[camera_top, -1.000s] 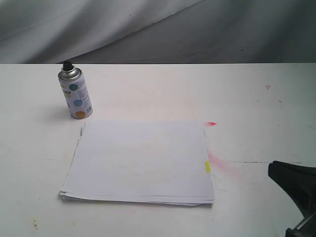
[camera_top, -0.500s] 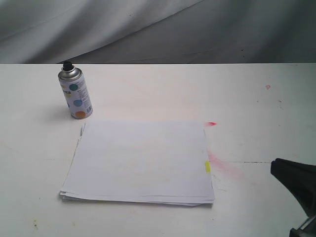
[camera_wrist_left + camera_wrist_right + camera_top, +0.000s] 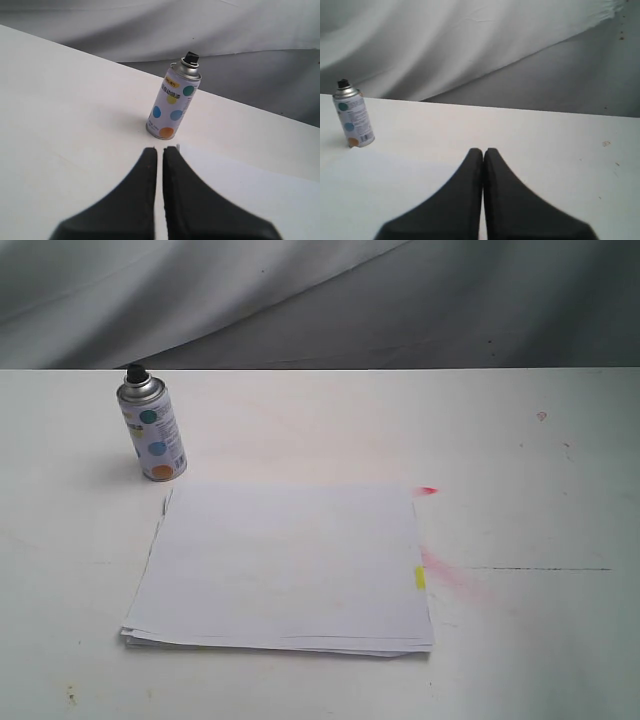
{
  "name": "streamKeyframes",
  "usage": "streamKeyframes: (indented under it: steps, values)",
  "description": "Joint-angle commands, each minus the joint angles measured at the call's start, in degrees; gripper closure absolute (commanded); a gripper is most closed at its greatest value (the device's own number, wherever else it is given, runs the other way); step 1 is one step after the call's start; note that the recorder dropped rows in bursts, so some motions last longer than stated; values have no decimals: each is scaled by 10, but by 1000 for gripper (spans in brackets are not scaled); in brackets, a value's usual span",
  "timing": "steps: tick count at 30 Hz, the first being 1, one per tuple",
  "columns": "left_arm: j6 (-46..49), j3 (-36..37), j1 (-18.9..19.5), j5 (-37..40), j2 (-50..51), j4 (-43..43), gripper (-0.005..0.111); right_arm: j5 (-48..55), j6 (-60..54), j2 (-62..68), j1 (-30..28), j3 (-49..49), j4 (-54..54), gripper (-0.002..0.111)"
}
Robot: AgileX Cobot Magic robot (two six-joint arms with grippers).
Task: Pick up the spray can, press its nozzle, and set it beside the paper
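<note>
1. When you look through the left wrist camera, your left pincer (image 3: 160,148) fills the foreground. Its two black fingers are drawn almost together, with only a thin slit between them, and they hold nothing.
2. Through the right wrist camera, your right pincer (image 3: 483,149) is pressed tip to tip with no gap. It too has nothing in it and hangs over the white table (image 3: 400,420).
3. Nearest you in the outside view lies the paper (image 3: 285,560), a flat stack of white sheets. The lower sheets are fanned out slightly at the front edge and the left corner.
4. On the stack's right edge you can see a small yellow tab (image 3: 420,577). Just beside it on the table is a faint red smear (image 3: 452,578), and a thin dark line (image 3: 540,568) runs off to the right. A smaller, brighter red mark (image 3: 428,490) sits off the stack's far right corner.
5. Beyond the stack's far left corner stands the spray can (image 3: 152,433). It is upright on the table, close to the paper but not touching it. Its label carries teal, blue and orange dots.
6. On top of the can, the black nozzle (image 3: 134,370) caps the silver dome. Neither pincer touches it. In the left wrist view the can stands just ahead of the fingertips.
7. Farthest back, a creased grey cloth (image 3: 300,300) hangs behind the table's far edge.
</note>
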Motion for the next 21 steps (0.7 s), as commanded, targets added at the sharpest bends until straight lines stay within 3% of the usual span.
streamKeyframes:
  steps: [1, 5, 12, 16, 19, 21]
  values:
    - [0, 3, -4, 0, 3, -3, 101, 66, 130, -3, -77, 4, -152, 108]
    - [0, 3, -4, 0, 3, -3, 101, 22, 263, -4, -83, 4, -267, 108]
    - [0, 3, -4, 0, 3, -3, 101, -124, 658, -4, -83, 4, -630, 108]
    - [0, 3, -4, 0, 3, -3, 101, -161, 750, -4, -83, 18, -778, 108]
    - [0, 3, -4, 0, 3, -3, 101, -212, 794, -4, -83, 56, -792, 108]
    - [0, 3, -4, -2, 3, -3, 101, -185, 801, -4, -83, 56, -808, 108]
